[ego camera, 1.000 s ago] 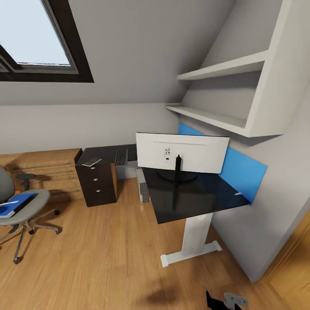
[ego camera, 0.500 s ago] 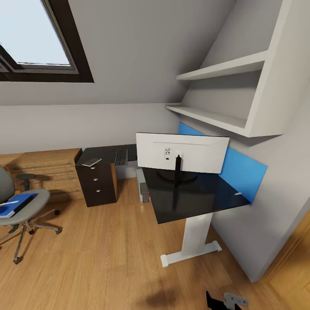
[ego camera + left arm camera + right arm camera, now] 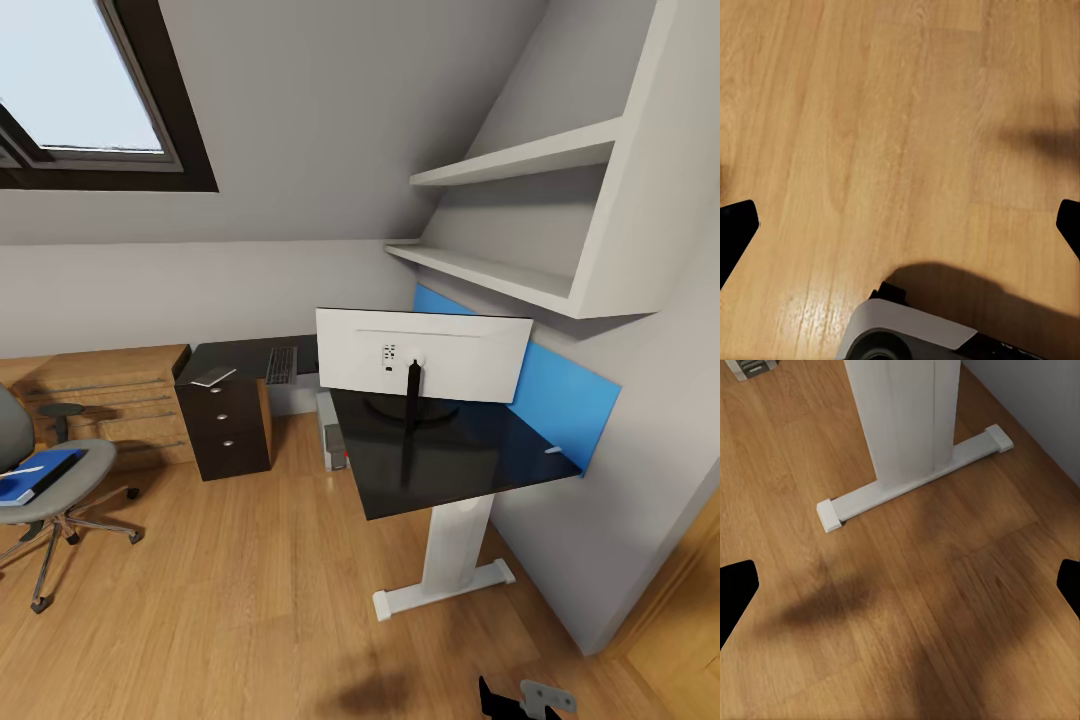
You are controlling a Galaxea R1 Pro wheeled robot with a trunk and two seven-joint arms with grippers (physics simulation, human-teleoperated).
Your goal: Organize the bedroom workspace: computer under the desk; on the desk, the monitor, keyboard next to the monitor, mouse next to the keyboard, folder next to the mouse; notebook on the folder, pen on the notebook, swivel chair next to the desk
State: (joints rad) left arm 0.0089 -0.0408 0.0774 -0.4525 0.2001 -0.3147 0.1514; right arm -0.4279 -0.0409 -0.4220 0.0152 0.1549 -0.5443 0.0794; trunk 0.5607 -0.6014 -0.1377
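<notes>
Nothing has shifted; monitor [image 3: 423, 353] on desk [image 3: 450, 455], both tools spread apart

Monitor [image 3: 424, 354] atop black desk [image 3: 455, 455]

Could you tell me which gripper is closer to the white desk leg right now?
Right. The right gripper hangs open over the floor just short of the white desk leg and its foot bar. The left gripper is open over bare wooden floor, with no desk leg near it.

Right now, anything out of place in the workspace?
Yes. The folder lies on the swivel chair seat, away from the desk. The monitor shows its white back to the room.
</notes>
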